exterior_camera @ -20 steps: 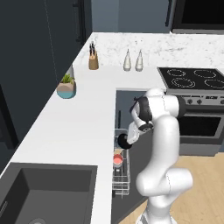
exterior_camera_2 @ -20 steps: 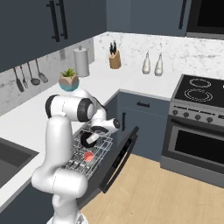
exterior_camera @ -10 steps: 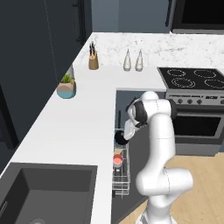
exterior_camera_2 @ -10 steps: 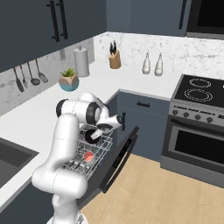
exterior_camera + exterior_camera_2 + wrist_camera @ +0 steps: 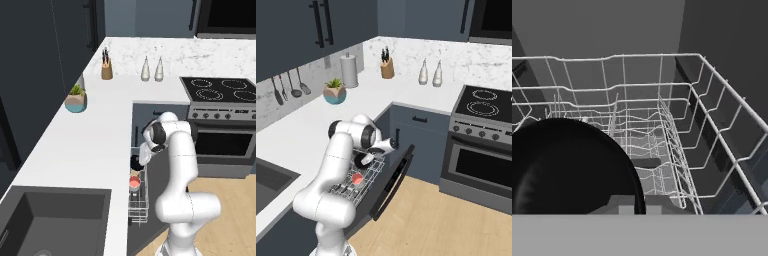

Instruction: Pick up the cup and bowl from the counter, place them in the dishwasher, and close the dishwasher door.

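Observation:
My gripper (image 5: 140, 159) is shut on the rim of the black bowl (image 5: 135, 162), holding it low over the back end of the pulled-out white wire rack (image 5: 139, 205). In the right base view the gripper (image 5: 371, 157) and the bowl (image 5: 362, 160) sit just under the counter (image 5: 301, 135) edge. The hand view has the bowl (image 5: 567, 170) large at lower left, inside the rack (image 5: 712, 100). The cup (image 5: 134, 183), red inside, stands in the rack in front of the bowl, also the cup (image 5: 357, 178). The dishwasher door (image 5: 393, 180) hangs open, tilted down.
A teal-and-tan plant pot (image 5: 75, 101), a knife block (image 5: 106, 70) and two bottles (image 5: 152, 70) stand on the counter (image 5: 90, 140). The stove and oven (image 5: 222, 125) are right of the dishwasher. A dark sink (image 5: 50, 220) lies at the near left.
The arm has folded in closer to the counter edge, and the bowl has sunk slightly lower into the rack with the gripper. The cup has not moved.

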